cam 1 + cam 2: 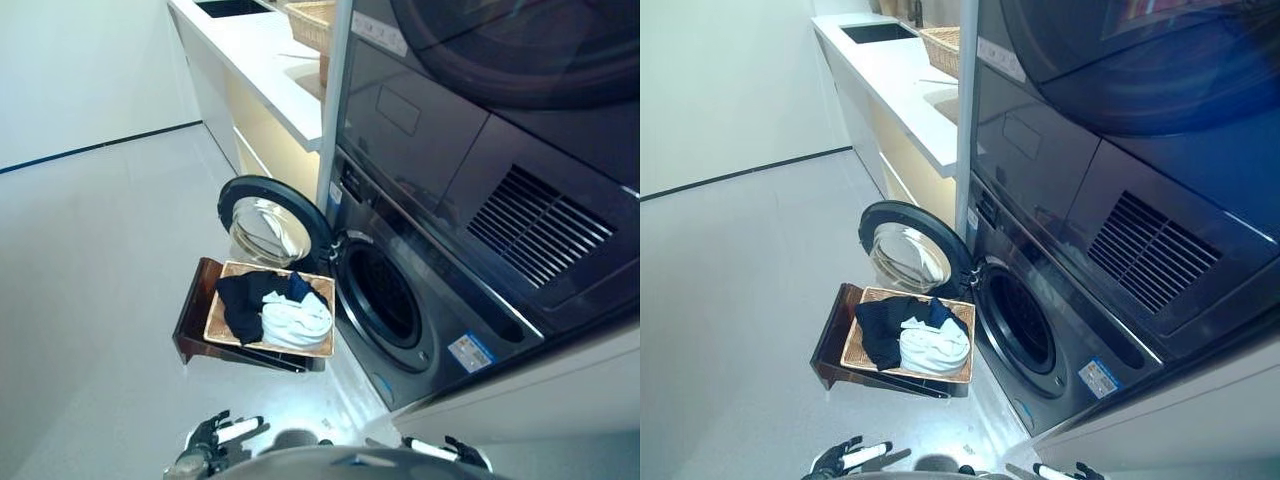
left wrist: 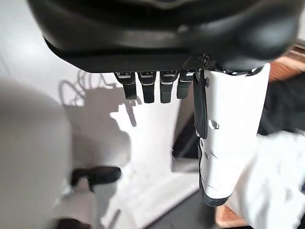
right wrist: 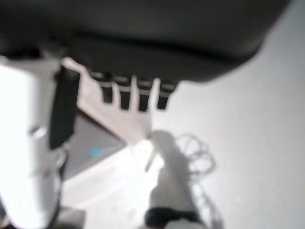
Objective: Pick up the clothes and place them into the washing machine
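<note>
Wrist and eye views show both hands' fingers (image 2: 148, 90) relaxed; clothes (image 1: 272, 308) fill the basket (image 1: 217, 312)

Dark navy crumpled garment (image 1: 243, 301) and white bunched cloth (image 1: 296, 319) lie heaped together in a shallow woven tan rectangular basket (image 1: 222, 318), dark piece to the left, white piece to the right and nearer. Dark grey front-loading washing machine (image 1: 420, 300) stands just right of them, its round glass-centred door (image 1: 270, 225) swung fully open to the far left, drum opening (image 1: 383, 293) dark inside.
</note>
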Available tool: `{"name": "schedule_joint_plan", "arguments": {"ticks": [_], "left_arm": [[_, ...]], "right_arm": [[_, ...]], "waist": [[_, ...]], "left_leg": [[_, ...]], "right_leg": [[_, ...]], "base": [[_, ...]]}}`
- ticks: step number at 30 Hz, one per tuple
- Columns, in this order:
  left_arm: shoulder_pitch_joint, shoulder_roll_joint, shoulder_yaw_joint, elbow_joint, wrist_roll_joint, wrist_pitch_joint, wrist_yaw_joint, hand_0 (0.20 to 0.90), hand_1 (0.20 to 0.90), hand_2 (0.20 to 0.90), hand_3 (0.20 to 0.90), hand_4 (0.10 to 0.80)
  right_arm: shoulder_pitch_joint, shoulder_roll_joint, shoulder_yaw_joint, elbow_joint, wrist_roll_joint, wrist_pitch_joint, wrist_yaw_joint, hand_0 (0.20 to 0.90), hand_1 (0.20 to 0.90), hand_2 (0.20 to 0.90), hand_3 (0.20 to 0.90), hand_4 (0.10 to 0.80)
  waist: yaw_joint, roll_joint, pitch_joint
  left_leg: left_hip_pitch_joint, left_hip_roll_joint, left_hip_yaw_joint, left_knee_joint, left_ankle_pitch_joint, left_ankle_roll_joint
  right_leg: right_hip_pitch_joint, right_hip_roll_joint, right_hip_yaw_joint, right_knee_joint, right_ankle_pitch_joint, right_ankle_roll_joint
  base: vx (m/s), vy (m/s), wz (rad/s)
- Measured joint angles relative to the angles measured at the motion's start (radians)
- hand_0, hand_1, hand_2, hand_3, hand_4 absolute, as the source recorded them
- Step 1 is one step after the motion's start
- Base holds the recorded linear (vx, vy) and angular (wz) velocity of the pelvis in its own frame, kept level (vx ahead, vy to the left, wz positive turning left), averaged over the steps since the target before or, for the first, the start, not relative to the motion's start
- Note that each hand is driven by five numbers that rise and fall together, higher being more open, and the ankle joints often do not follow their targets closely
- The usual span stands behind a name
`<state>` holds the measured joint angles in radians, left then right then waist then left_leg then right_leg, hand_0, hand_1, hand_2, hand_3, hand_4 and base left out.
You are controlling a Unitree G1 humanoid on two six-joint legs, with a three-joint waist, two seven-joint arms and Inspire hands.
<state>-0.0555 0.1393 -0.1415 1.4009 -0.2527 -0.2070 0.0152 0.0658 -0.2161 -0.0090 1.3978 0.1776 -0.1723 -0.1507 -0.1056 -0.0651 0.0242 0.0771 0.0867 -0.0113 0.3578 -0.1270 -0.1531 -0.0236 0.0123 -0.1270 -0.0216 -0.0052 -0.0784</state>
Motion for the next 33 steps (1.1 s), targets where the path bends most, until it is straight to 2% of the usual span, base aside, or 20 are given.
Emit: {"name": "schedule_joint_plan", "arguments": {"ticks": [1,2,3,4,6,8,9,10,11,12,14,18,25,28,30,33], "left_arm": [[-0.008,-0.002,0.0,-0.005,0.0,0.0,-0.002,0.9,0.9,0.9,0.9,0.8],[-0.023,-0.006,0.0,-0.017,0.0,0.0,-0.003,0.9,0.9,0.9,0.9,0.8],[-0.031,-0.008,0.0,-0.018,0.0,0.0,-0.003,0.9,0.9,0.9,0.9,0.8],[-0.031,-0.003,0.001,-0.018,-0.001,0.003,-0.007,0.9,0.9,0.9,0.9,0.8],[-0.037,0.007,0.003,-0.019,-0.015,0.001,-0.001,0.9,0.9,0.9,0.9,0.8],[-0.022,0.009,0.003,-0.019,-0.03,0.0,0.005,0.9,0.9,0.9,0.9,0.8],[-0.011,0.002,0.003,-0.019,-0.031,0.0,0.007,0.9,0.9,0.9,0.9,0.8],[0.003,-0.015,0.002,-0.018,-0.033,0.0,0.007,0.9,0.9,0.9,0.9,0.8],[0.021,-0.024,0.0,-0.016,-0.035,0.001,0.007,0.9,0.9,0.9,0.9,0.8],[0.019,-0.017,-0.002,-0.023,-0.036,0.0,0.008,0.9,0.9,0.9,0.9,0.8],[0.024,0.003,-0.001,-0.027,-0.037,0.0,0.008,0.9,0.9,0.9,0.9,0.8],[0.028,0.028,0.001,-0.026,-0.038,0.0,0.008,0.9,0.9,0.9,0.9,0.8],[0.043,0.022,0.007,-0.015,-0.036,0.002,0.005,0.9,0.9,0.9,0.9,0.8],[0.044,0.024,0.009,-0.011,-0.034,0.001,0.006,0.9,0.9,0.9,0.9,0.8],[0.046,0.027,0.01,-0.007,-0.03,0.001,0.005,0.9,0.9,0.9,0.9,0.8],[0.044,0.028,0.011,0.004,-0.021,0.001,0.005,0.9,0.9,0.9,0.9,0.8]], "right_arm": [[-0.002,0.0,0.0,0.002,0.0,0.0,-0.001,0.9,0.9,0.9,0.9,0.8],[-0.009,0.0,-0.004,0.013,0.0,0.005,-0.001,0.9,0.9,0.9,0.9,0.8],[-0.01,-0.003,-0.004,0.012,0.0,0.006,-0.002,0.9,0.9,0.9,0.9,0.8],[-0.013,-0.006,-0.004,0.012,0.0,0.005,-0.003,0.9,0.9,0.9,0.9,0.8],[-0.033,-0.012,-0.003,0.01,0.0,0.001,-0.004,0.9,0.9,0.9,0.9,0.8],[-0.04,-0.022,-0.002,0.008,0.0,-0.004,-0.004,0.9,0.9,0.9,0.9,0.8],[-0.037,-0.033,-0.002,0.011,0.001,-0.003,-0.004,0.9,0.9,0.9,0.9,0.8],[-0.022,-0.053,-0.002,0.012,0.001,-0.002,-0.003,0.9,0.9,0.9,0.9,0.8],[-0.004,-0.06,-0.002,0.014,0.003,0.0,-0.004,0.9,0.9,0.9,0.9,0.8],[-0.002,-0.047,-0.001,0.024,0.008,0.001,-0.002,0.9,0.9,0.9,0.9,0.8],[0.005,-0.021,-0.001,0.053,0.008,0.005,0.0,0.9,0.9,0.9,0.9,0.8],[0.008,-0.009,-0.004,0.061,0.008,0.007,-0.003,0.9,0.9,0.9,0.9,0.8],[-0.036,-0.008,0.0,0.052,0.006,0.02,-0.002,0.9,0.9,0.9,0.9,0.8],[-0.061,-0.008,0.008,0.038,-0.002,0.02,-0.001,0.9,0.9,0.9,0.9,0.8],[-0.072,-0.007,0.013,0.013,-0.002,0.017,0.0,0.9,0.9,0.9,0.9,0.8],[-0.084,-0.009,0.011,0.009,-0.002,0.017,-0.001,0.9,0.9,0.9,0.9,0.8]], "waist": [[-0.002,-0.005,0.003],[-0.001,-0.025,0.016],[0.009,-0.041,0.037],[0.013,-0.043,0.043],[0.019,-0.026,0.061],[0.016,0.006,0.075],[0.012,0.036,0.075],[0.013,0.084,0.064],[0.005,0.113,0.054],[0.008,0.099,0.057],[0.008,0.066,0.054],[0.011,0.028,0.045],[0.048,0.042,-0.001],[0.082,0.049,-0.022],[0.094,0.045,-0.039],[0.093,0.046,-0.048]], "left_leg": [[-0.025,-0.002,0.01,-0.011,-0.005,0.007],[-0.076,-0.022,0.02,-0.074,-0.01,0.032],[-0.106,-0.038,0.038,-0.147,-0.002,0.042],[-0.134,-0.037,0.036,-0.175,0.006,0.047],[-0.167,-0.029,0.036,-0.267,0.052,0.059],[-0.174,-0.018,0.032,-0.312,0.119,0.071],[-0.174,-0.007,0.028,-0.319,0.154,0.082],[-0.173,0.008,0.029,-0.327,0.215,0.104],[-0.165,0.023,0.035,-0.339,0.194,0.11],[-0.146,0.007,0.036,-0.365,0.196,0.115],[-0.131,-0.02,0.043,-0.391,0.194,0.133],[-0.111,-0.05,0.042,-0.408,0.189,0.145],[-0.085,-0.081,0.051,-0.419,0.161,0.17],[-0.09,-0.088,0.082,-0.414,0.144,0.181],[-0.089,-0.111,0.094,-0.414,0.134,0.195],[-0.084,-0.125,0.098,-0.417,0.121,0.216]], "right_leg": [[0.001,-0.006,0.003,-0.007,-0.009,-0.007],[0.003,-0.026,0.039,-0.016,-0.003,-0.009],[0.018,-0.044,0.058,-0.021,0.003,-0.001],[0.02,-0.049,0.067,-0.023,0.001,-0.001],[0.036,-0.047,0.103,-0.027,0.0,0.004],[0.072,-0.042,0.127,-0.04,0.002,0.032],[0.09,-0.035,0.144,-0.044,-0.008,0.043],[0.097,-0.012,0.153,-0.044,-0.02,0.064],[0.102,0.006,0.155,-0.038,-0.037,0.083],[0.094,-0.02,0.157,-0.019,-0.049,0.097],[0.1,-0.038,0.163,-0.019,-0.056,0.12],[0.12,-0.067,0.15,-0.019,-0.072,0.14],[0.137,-0.099,0.16,-0.027,-0.085,0.155],[0.113,-0.111,0.187,-0.012,-0.092,0.166],[0.103,-0.128,0.193,0.007,-0.102,0.18],[0.059,-0.137,0.192,0.096,-0.12,0.203]], "base": [[0.089,-0.087,-0.36],[0.074,-0.082,-0.47],[0.082,-0.065,-0.51],[0.094,-0.043,-0.49],[0.105,-0.006,-0.37],[0.118,0.025,-0.26],[0.141,0.056,-0.14],[0.154,0.079,-0.11],[0.162,0.11,-0.11],[0.168,0.128,-0.08],[0.199,0.183,-0.01],[0.214,0.177,-0.05],[0.258,0.243,-0.22],[0.214,0.202,-0.12],[0.178,0.184,-0.03],[0.189,0.222,-0.01]]}}
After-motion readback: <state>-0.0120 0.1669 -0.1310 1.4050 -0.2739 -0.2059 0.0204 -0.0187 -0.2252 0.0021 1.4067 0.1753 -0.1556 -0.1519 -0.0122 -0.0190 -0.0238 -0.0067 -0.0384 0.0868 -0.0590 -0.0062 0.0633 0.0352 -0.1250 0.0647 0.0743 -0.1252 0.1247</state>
